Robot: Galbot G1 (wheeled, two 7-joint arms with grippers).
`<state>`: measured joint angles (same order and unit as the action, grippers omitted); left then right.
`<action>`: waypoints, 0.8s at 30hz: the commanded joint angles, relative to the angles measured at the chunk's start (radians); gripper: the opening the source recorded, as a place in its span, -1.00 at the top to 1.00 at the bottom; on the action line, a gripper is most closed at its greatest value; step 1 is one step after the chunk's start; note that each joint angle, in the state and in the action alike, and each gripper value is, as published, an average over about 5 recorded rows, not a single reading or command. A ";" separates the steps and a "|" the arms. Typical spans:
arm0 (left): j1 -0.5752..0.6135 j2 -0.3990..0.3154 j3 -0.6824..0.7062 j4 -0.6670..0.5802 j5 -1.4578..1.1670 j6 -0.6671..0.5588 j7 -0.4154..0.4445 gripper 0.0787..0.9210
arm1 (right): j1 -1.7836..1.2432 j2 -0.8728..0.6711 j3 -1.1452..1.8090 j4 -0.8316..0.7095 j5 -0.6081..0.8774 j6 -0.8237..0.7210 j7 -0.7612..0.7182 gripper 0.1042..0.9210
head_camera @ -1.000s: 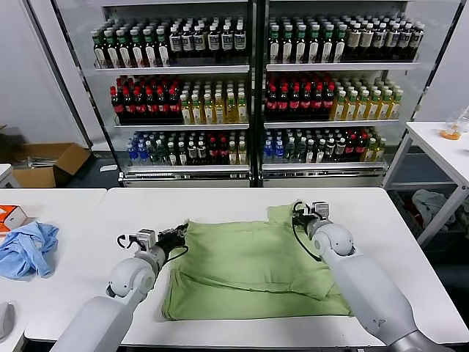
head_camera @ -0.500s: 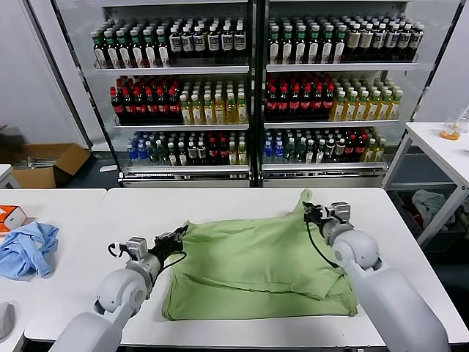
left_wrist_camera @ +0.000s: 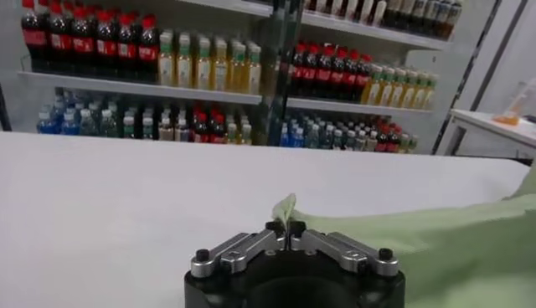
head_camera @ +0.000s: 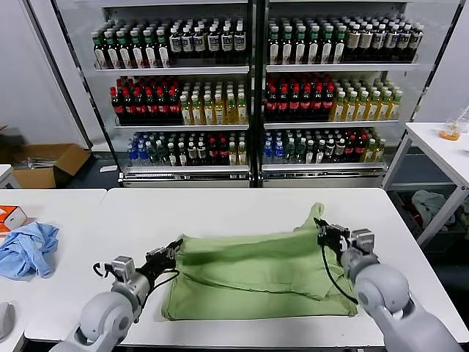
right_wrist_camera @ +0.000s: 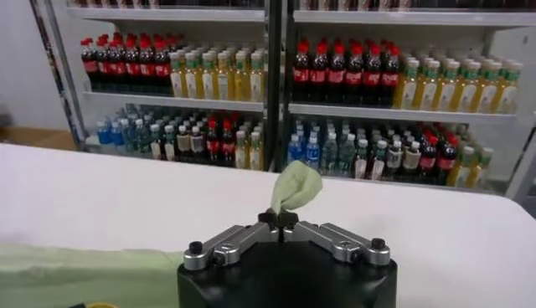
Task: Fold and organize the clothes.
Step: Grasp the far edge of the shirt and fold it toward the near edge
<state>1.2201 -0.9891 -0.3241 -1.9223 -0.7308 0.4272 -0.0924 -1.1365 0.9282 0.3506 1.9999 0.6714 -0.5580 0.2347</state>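
Note:
The light green shirt (head_camera: pixel 249 271) lies on the white table (head_camera: pixel 220 209), with its far edge lifted and stretched between my two grippers. My left gripper (head_camera: pixel 174 248) is shut on the shirt's left far corner, which shows as a green tip (left_wrist_camera: pixel 285 209) between its jaws (left_wrist_camera: pixel 286 229). My right gripper (head_camera: pixel 323 233) is shut on the right far corner, a bunched green tuft (right_wrist_camera: pixel 295 186) above its jaws (right_wrist_camera: pixel 278 220). The near part of the shirt rests flat on the table. Its buttons and printed graphic are hidden.
A light blue garment (head_camera: pixel 28 248) and an orange box (head_camera: pixel 9 218) lie on the table at the left. Shelves of bottles (head_camera: pixel 249 95) stand behind the table. A second white table (head_camera: pixel 440 143) stands at the right. A cardboard box (head_camera: pixel 44 163) sits on the floor.
Both grippers have pulled back toward me with the shirt's far corners, dragging the far edge over the near part. The shirt's spread from far to near has shrunk.

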 commanded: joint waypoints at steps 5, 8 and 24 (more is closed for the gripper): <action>0.148 0.011 -0.012 -0.062 0.074 0.031 -0.007 0.97 | -0.252 0.008 0.093 0.124 -0.046 -0.018 0.039 1.00; 0.135 0.006 0.010 -0.036 0.123 0.038 -0.007 0.97 | -0.242 0.018 0.077 0.095 -0.060 -0.020 0.057 1.00; 0.128 -0.079 0.041 -0.058 0.316 -0.007 -0.090 0.27 | -0.235 0.053 0.048 0.087 -0.158 -0.006 0.083 0.37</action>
<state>1.3164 -1.0296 -0.2874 -1.9374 -0.5193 0.4368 -0.1311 -1.3469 0.9711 0.3947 2.0626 0.5601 -0.5685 0.3071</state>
